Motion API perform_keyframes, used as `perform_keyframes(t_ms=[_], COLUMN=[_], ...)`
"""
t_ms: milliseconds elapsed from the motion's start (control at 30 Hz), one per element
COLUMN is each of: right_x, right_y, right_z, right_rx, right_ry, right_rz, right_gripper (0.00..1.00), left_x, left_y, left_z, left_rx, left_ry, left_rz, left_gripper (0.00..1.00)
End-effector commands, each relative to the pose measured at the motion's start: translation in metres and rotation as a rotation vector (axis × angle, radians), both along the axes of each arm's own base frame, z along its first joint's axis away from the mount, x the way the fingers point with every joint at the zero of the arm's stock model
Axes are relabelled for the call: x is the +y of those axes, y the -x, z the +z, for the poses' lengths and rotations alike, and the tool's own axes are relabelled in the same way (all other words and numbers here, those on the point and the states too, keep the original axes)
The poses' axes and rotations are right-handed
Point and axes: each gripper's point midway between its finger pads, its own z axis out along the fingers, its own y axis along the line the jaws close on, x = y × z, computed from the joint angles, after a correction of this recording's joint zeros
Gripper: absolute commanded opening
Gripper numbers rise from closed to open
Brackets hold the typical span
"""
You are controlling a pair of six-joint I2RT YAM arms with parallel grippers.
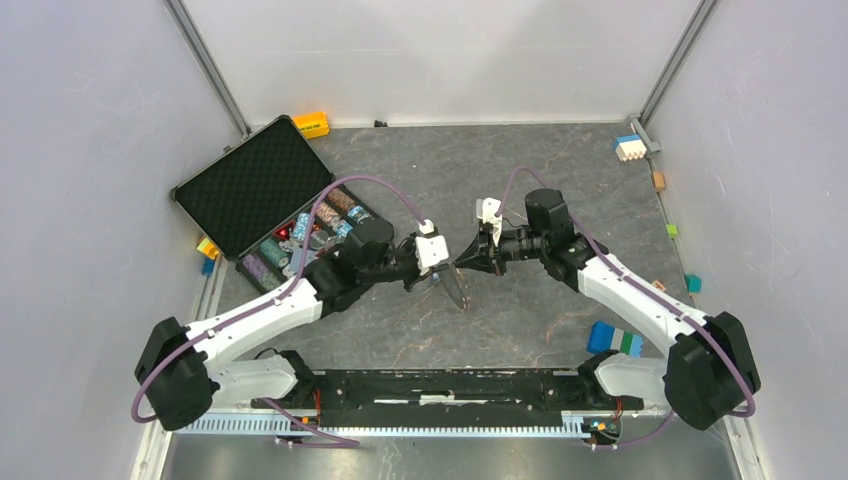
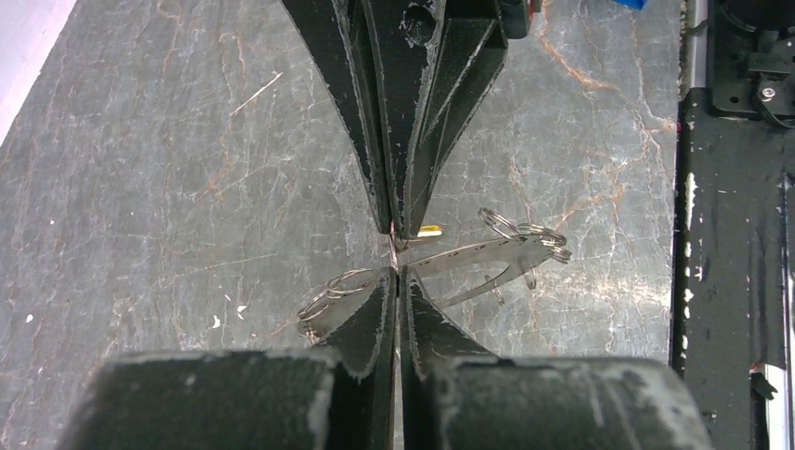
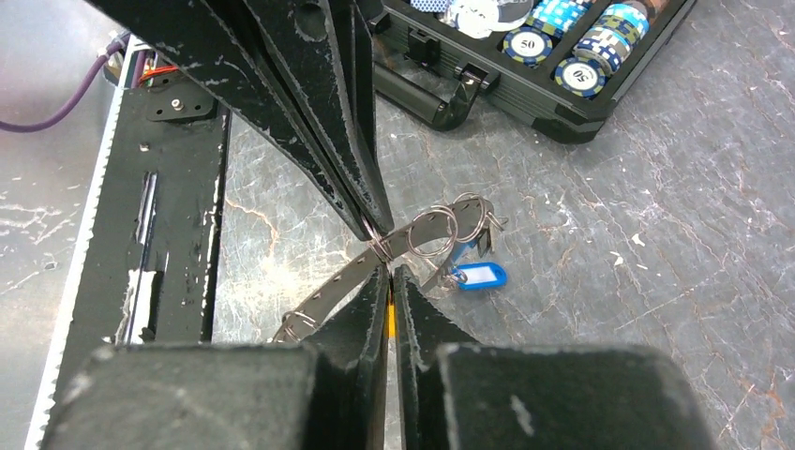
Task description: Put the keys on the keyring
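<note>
Blue key (image 3: 476,276), silvery keyring (image 3: 412,236) (grey marbled table (image 3: 656,234))

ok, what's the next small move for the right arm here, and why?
Probably nudge the right gripper forward a touch, feeding the yellow key it pinches onto the keyring where the left gripper clamps it; the tips already meet there.

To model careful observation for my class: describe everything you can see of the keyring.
The keyring is a thin, curved, silvery metal strip with small holes, carrying several wire split rings. It is held clear of the table, pinched mid-length where the left fingers and right fingers meet tip to tip. A blue key seems to hang near one end.
</note>
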Motion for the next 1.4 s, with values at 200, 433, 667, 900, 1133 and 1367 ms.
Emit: perform_keyframes(t_ms=[200, 433, 667, 900, 1133, 1367], right_x=[0.001, -0.002, -0.007, -0.005, -0.002, 0.003], right_y=[0.003, 0.012, 0.031, 0.036, 0.038, 0.042], right_z=[0.008, 0.020, 0.029, 0.028, 0.028, 0.027], right_rx=[-0.057, -0.122, -0.219, -0.192, -0.175, -0.156], right_ry=[-0.038, -0.052, -0.074, -0.090, -0.101, -0.107], right_rz=[0.043, 0.082, 0.168, 0.201, 0.212, 0.233], right_gripper=[0.13, 0.25, 0.33, 0.36, 0.32, 0.30], left_x=[-0.005, -0.003, -0.003, -0.005, -0.007, -0.008], left_y=[0.010, 0.019, 0.025, 0.032, 0.035, 0.034], left_z=[0.038, 0.035, 0.035, 0.034, 0.034, 0.034], left_rx=[-0.072, -0.067, -0.054, -0.032, -0.019, -0.013], left_ry=[0.141, 0.152, 0.164, 0.177, 0.185, 0.187], left_rz=[-0.107, -0.165, -0.205, -0.252, -0.271, -0.270], left_gripper=[0.02, 0.02, 0.02, 0.02, 0.02, 0.02])
